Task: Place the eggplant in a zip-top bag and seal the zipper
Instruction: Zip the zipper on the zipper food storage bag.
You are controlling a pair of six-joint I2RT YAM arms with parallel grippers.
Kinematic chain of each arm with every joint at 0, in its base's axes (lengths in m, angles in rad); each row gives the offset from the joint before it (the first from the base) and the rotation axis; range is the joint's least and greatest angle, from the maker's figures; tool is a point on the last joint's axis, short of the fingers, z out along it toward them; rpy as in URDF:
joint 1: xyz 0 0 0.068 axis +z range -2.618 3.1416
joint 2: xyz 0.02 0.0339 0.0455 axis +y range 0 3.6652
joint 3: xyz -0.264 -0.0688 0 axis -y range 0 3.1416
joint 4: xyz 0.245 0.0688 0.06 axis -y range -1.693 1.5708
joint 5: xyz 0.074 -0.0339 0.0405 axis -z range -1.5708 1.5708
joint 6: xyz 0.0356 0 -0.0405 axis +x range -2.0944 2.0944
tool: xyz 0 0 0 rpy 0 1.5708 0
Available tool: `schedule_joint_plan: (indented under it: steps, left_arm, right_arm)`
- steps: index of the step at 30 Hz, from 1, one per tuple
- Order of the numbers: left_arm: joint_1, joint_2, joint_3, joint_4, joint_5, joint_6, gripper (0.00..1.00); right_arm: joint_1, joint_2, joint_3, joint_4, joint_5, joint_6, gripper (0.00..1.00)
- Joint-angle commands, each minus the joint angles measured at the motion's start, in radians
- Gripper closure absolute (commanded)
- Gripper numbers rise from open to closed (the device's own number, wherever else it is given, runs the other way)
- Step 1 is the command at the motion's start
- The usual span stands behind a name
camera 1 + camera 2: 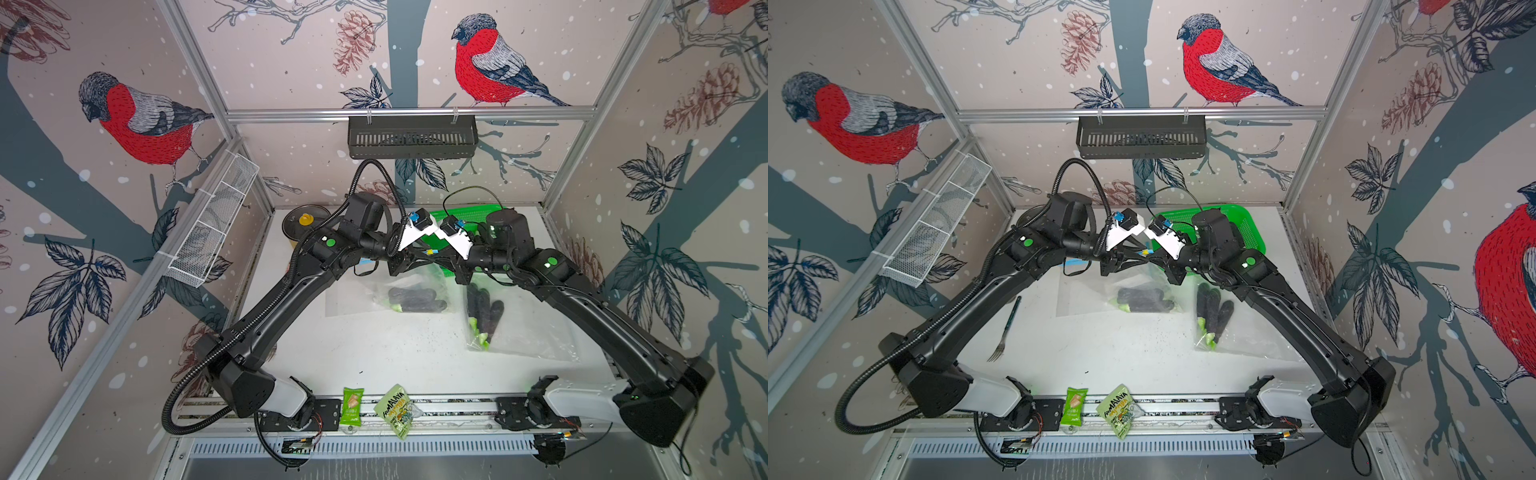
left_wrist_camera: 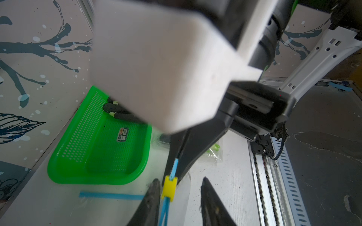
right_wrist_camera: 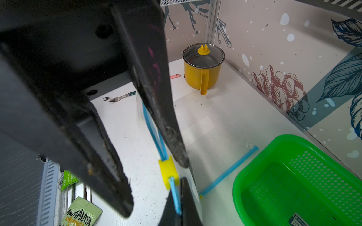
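Sealing is the step in hand, to my reading: the eggplants (image 1: 415, 300) already lie inside the clear zip-top bag (image 1: 357, 295) at table centre, its mouth lifted toward 12 o'clock between both arms. The right claw (image 3: 181, 189) is pinched tight on the blue zipper track (image 3: 175, 192), where the strip looks joined. The left claw (image 2: 180, 179) stands narrowly parted and grips nothing, with the yellow slider (image 2: 169, 188) between its fingers, against one of them. Beyond the slider the two strips gape, so the next move probably calls for the left claw to nip the slider and draw it away from the right claw, which anchors the track. Bird-print walls (image 1: 291, 54) box in the white, speckled table (image 1: 374, 357); a second filled bag (image 1: 528, 332) lies at 3 o'clock, a green basket (image 2: 98, 156) at 1, a yellow pot (image 3: 201, 76) at 11, a fork (image 1: 1006, 330) at 9.
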Motion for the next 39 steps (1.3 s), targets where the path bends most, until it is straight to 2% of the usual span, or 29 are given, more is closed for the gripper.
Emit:
schedule_joint_plan:
  steps: [1,4,16,39]
  left_arm:
    - [-0.002,0.005,0.007,-0.004,0.018,0.021,0.65]
    - [-0.003,0.008,0.012,-0.003,0.023,0.022,0.69]
    - [-0.006,0.017,0.026,-0.004,0.038,0.027,0.70]
    - [-0.014,0.017,0.026,-0.012,0.035,0.036,0.92]
  right_arm:
    - [-0.001,-0.029,-0.003,0.037,-0.015,0.002,0.97]
    - [-0.003,-0.032,-0.005,0.038,-0.015,0.001,0.97]
    - [-0.006,-0.032,-0.018,0.040,-0.018,0.004,0.97]
    - [-0.012,-0.027,-0.020,0.040,-0.027,0.003,0.97]
